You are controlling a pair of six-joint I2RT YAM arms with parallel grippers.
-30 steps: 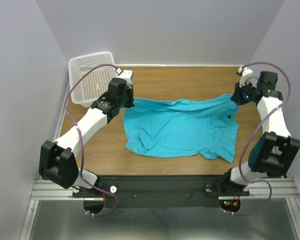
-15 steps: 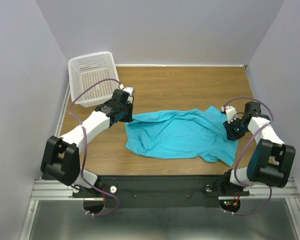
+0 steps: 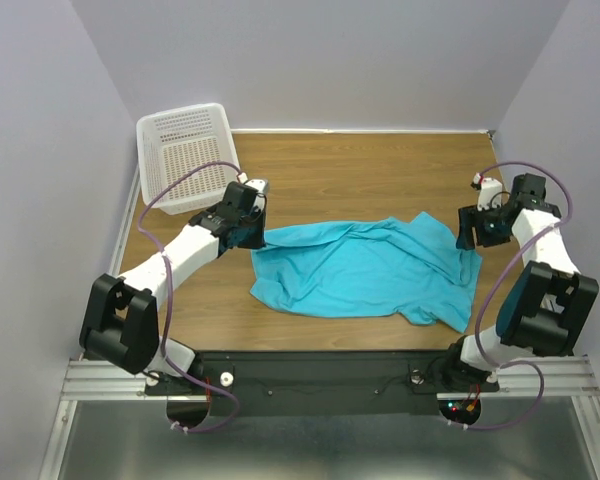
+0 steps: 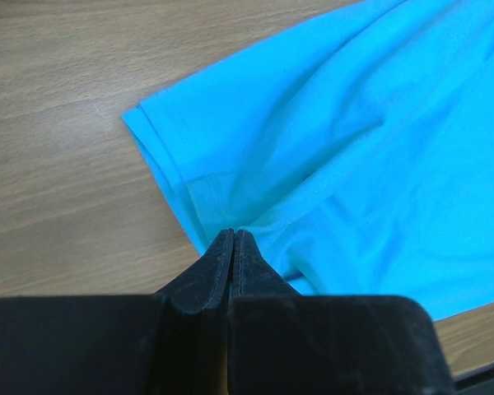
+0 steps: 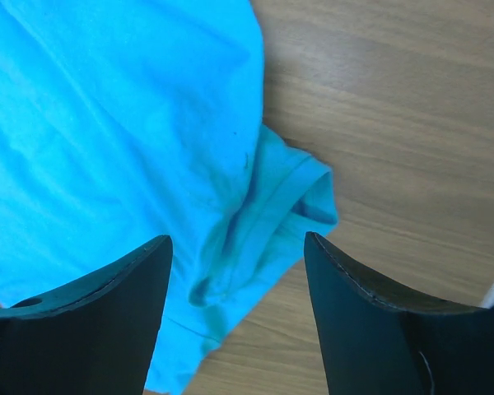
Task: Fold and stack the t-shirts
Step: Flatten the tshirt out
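Note:
One turquoise t-shirt (image 3: 360,270) lies rumpled across the middle of the wooden table (image 3: 370,170), its far edge drawn in toward the near side. My left gripper (image 3: 252,235) sits low at the shirt's upper left corner. In the left wrist view its jaws (image 4: 232,234) are pressed together, with the cloth (image 4: 354,123) bunching right at their tips. My right gripper (image 3: 475,230) hovers over the shirt's right edge. Its fingers (image 5: 237,239) stand wide apart above a crumpled sleeve (image 5: 288,197), and nothing is between them.
A white slatted basket (image 3: 185,150) stands at the far left corner, behind the left arm. Bare wood shows beyond the shirt and to its right. Grey walls close in the table on three sides.
Both grippers dragged the shirt's far edge toward the near side, narrowing it. The right gripper then opened, dropped the sleeve and drew back up and to the right. The left stays shut.

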